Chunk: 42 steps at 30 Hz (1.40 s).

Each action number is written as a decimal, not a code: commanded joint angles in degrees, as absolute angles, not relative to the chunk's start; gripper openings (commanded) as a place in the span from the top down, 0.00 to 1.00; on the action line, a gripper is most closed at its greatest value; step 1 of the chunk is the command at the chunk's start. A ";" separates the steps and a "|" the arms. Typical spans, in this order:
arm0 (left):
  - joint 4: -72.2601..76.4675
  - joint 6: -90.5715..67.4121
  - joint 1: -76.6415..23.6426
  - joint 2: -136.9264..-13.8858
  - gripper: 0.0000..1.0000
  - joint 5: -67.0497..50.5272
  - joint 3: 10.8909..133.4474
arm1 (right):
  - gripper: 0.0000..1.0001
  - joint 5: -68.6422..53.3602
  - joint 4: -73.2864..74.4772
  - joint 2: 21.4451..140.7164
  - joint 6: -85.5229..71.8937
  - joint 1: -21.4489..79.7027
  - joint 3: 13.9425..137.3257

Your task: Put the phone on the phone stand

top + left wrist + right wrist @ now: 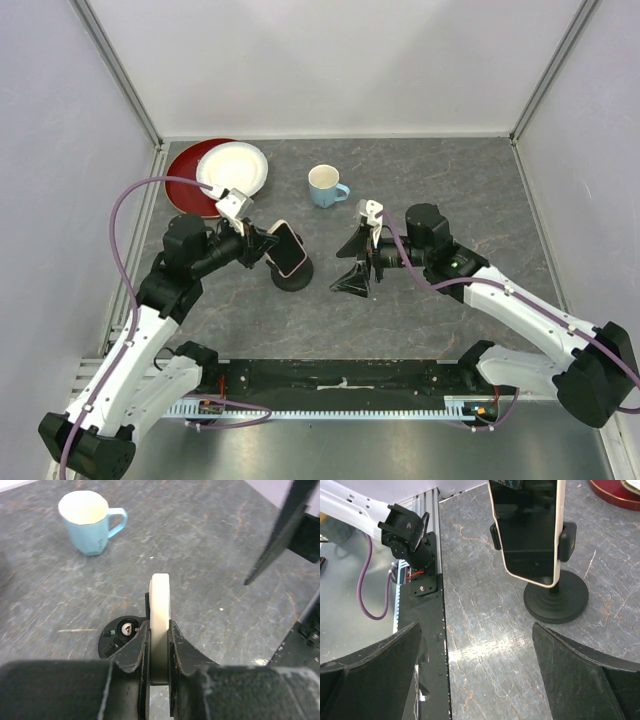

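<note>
The phone [288,248] stands tilted above the black phone stand [293,277], beige back toward my left arm. My left gripper [268,243] is shut on it. In the left wrist view the phone's pale edge [160,605] sits pinched between my fingers [135,650], with the stand's round base [117,632] below. In the right wrist view the phone's dark face [530,530] sits between the stand's side clamps, above the disc base [555,602]. My right gripper [352,265] is open and empty, just right of the stand; its jaws stand wide apart in its own view [475,655].
A light blue mug [326,186] stands behind the stand and also shows in the left wrist view [87,522]. A white plate [232,168] lies on a red plate [185,165] at the back left. The black rail [340,375] runs along the near edge.
</note>
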<state>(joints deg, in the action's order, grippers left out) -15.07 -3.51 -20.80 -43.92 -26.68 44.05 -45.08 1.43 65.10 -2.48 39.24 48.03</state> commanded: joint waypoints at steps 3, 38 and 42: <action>-20.45 -0.35 -20.65 -44.91 0.98 -2.16 52.62 | 0.02 -41.57 -10.01 59.68 -10.01 39.29 42.72; -9.94 4.57 19.68 -65.38 0.98 -17.39 68.99 | 0.02 -43.07 -12.92 49.13 -22.50 39.99 33.92; -8.26 5.62 21.53 -69.07 0.98 -20.47 72.24 | 0.02 -42.37 -11.60 49.39 -21.63 40.08 34.36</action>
<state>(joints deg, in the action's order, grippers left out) -21.45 3.84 20.03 -68.49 -14.44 64.79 -42.57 -12.16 49.30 -22.48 39.75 32.91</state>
